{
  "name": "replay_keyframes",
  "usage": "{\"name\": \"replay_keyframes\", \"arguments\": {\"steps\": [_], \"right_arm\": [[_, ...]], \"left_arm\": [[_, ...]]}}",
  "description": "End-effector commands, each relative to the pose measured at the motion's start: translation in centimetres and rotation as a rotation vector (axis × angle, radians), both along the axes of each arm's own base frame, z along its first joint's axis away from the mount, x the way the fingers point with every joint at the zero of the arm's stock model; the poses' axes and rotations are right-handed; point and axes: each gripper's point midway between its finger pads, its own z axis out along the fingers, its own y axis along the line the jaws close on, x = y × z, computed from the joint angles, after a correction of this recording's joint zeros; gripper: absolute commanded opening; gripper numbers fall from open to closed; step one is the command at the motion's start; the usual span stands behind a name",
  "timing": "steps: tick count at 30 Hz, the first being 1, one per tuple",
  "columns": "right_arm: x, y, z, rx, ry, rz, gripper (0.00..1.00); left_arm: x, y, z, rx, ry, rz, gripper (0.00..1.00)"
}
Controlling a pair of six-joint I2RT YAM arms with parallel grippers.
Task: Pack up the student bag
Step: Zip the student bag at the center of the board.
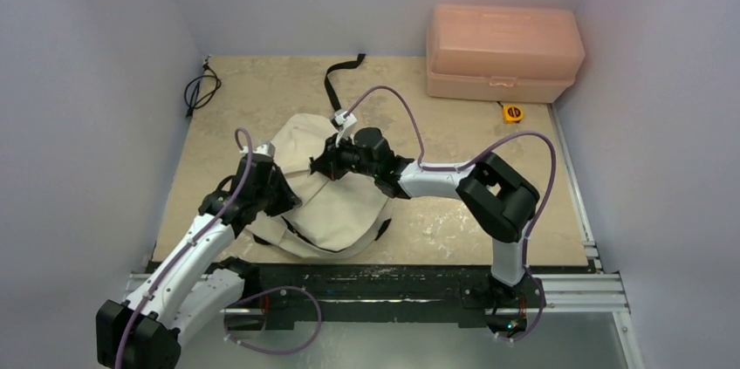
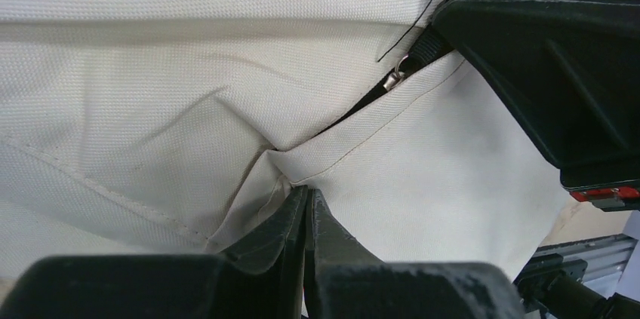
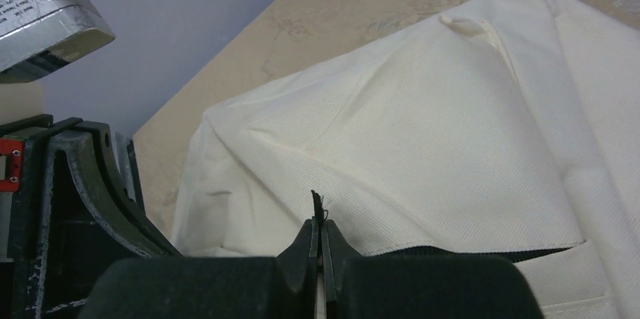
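Student bag [image 1: 340, 208]: lies slumped on the surface [image 1: 454, 221], near-left of the salmon-pink box [image 1: 502, 46] and well apart from it. Its zip [image 2: 355, 111] shows only a narrow dark gap.
Left pincer [image 2: 308, 202]: closed tight on a raised fold of the bag's cream cloth, on the side of the bag farthest from the box.
Right pincer [image 3: 320, 230]: closed, with the thin black zip tab [image 2: 427, 49] nipped between its tips, on the part of the bag nearer the box.
Step in hand (judged): you seem to be bracing the cloth with the left arm so the right can draw the zip and open the bag for packing.
Risk, tab slip: the tab is thin and held only at the very tips. If you pull off the zip's line, it will likely slide out.
Risk, fold slip: the left hold is a shallow pinch of soft cloth. If it gives, the whole bag would drag along and the zip would not run.
Risk, jam: loose cloth puckers just beside the metal slider [image 2: 396, 74] and could catch in the teeth.
Risk, contact: your two pincers work near each other, so a careless sweep could knock them together.
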Motion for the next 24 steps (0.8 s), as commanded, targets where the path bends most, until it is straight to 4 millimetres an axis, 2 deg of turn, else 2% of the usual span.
{"name": "replay_keyframes", "arguments": {"steps": [1,5,10,14,17,24], "right_arm": [[2.5,-0.6,3.5,0.078,-0.122,-0.123,0.0],[4.4,-2.6,5.0,0.094,-0.16,-0.281,0.0],[7.7,-6.5,5.5,-0.002,-0.207,-0.571,0.0],[8.3,-7.4,6.2,0.0,-0.192,-0.635,0.0],[9.0,-7.7,5.7,-0.014,-0.17,-0.659,0.0],[11.6,-9.4,2.8,-0.042,-0.084,-0.725,0.0]], "left_arm": [[-0.1,1.1,-1.5,0.051,0.038,0.047,0.0],[-1.0,2.7,-2.4,0.112,0.092,0.122,0.0],[-1.8,4.3,-3.3,0.185,0.152,0.187,0.0],[-2.4,4.8,-4.1,0.219,0.205,0.211,0.0],[-2.6,4.9,-4.3,0.217,0.203,0.216,0.0],[-3.3,5.9,-3.9,0.244,0.183,0.241,0.0]]}}
